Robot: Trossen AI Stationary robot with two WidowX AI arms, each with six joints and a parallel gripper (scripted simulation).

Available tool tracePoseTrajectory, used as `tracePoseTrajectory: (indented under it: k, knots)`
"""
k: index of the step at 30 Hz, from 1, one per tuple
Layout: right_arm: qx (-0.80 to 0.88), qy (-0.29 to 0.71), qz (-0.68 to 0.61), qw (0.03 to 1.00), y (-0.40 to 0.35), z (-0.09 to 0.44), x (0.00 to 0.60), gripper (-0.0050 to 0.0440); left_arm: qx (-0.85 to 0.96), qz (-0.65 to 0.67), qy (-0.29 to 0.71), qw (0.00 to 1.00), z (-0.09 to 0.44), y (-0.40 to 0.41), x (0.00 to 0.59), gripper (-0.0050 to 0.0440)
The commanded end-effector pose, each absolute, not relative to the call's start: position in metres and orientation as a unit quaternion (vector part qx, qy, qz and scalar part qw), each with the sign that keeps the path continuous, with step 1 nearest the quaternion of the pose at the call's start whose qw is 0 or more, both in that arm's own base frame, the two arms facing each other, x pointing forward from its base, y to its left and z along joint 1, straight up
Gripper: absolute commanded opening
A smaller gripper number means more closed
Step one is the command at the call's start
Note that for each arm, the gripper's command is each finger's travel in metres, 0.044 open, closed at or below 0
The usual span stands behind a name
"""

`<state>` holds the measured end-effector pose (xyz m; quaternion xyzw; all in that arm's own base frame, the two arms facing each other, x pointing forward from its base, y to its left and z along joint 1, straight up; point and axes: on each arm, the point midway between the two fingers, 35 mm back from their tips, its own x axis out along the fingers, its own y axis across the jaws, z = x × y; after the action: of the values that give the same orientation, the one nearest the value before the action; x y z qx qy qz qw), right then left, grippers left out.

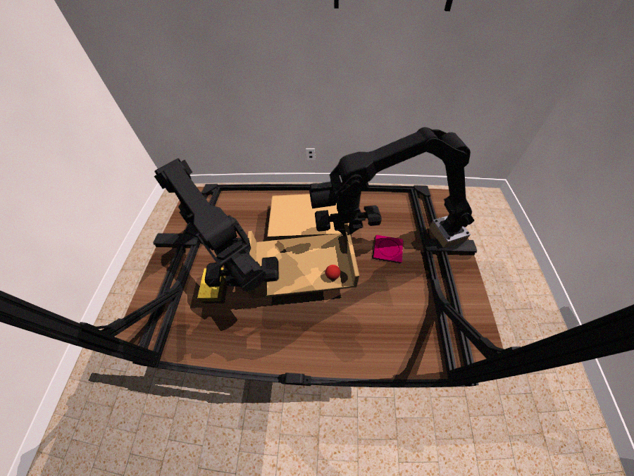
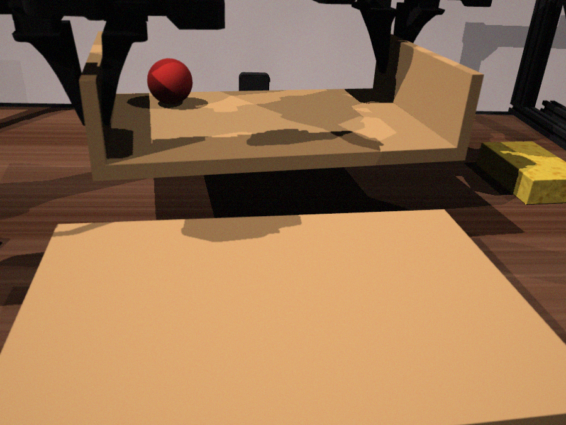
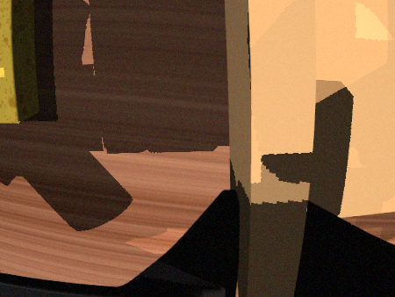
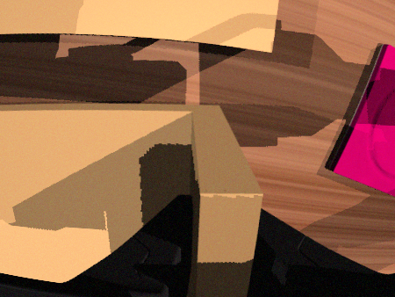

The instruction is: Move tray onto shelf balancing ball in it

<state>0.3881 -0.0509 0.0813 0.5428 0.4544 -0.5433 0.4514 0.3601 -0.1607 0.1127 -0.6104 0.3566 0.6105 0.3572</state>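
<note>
Evidently both grippers (image 1: 238, 279) (image 1: 348, 225) (image 2: 384, 66) (image 2: 95, 123) (image 3: 272, 198) (image 4: 226, 202) clamping tray walls (image 2: 436, 77) (image 2: 88, 98) (image 3: 281, 110) (image 4: 228, 176).

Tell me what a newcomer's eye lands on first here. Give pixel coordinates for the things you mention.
The glossy red ball (image 1: 332, 272) (image 2: 169, 80), sitting on the raised wooden tray (image 1: 302, 263) (image 2: 283, 165) (image 3: 281, 88) (image 4: 226, 154) near the end wall gripped by the right end effector (image 2: 94, 124). Next, the magenta square (image 1: 387, 248) (image 4: 373, 145) on the tabletop, and the yellow sponge (image 1: 208, 290) (image 2: 544, 176) (image 3: 6, 66) beyond the tray's other end.
</note>
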Motion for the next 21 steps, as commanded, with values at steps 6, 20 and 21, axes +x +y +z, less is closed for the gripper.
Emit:
tracePoseTrajectory:
  k: [6, 20, 21]
  knots:
    - [0.547, 0.454, -0.539, 0.452, -0.0539, 0.0816, 0.387, 0.002, -0.613, 0.608, 0.36, 0.354, 0.1156, -0.1569, 0.3584, 0.002]
    - [0.546, 0.455, -0.541, 0.451, -0.0593, 0.0823, 0.3852, 0.002, -0.613, 0.608, 0.359, 0.355, 0.1149, -0.1516, 0.3564, 0.002]
    - [0.547, 0.454, -0.54, 0.451, -0.0593, 0.0818, 0.385, 0.002, -0.613, 0.608, 0.36, 0.354, 0.1154, -0.1515, 0.3565, 0.002]
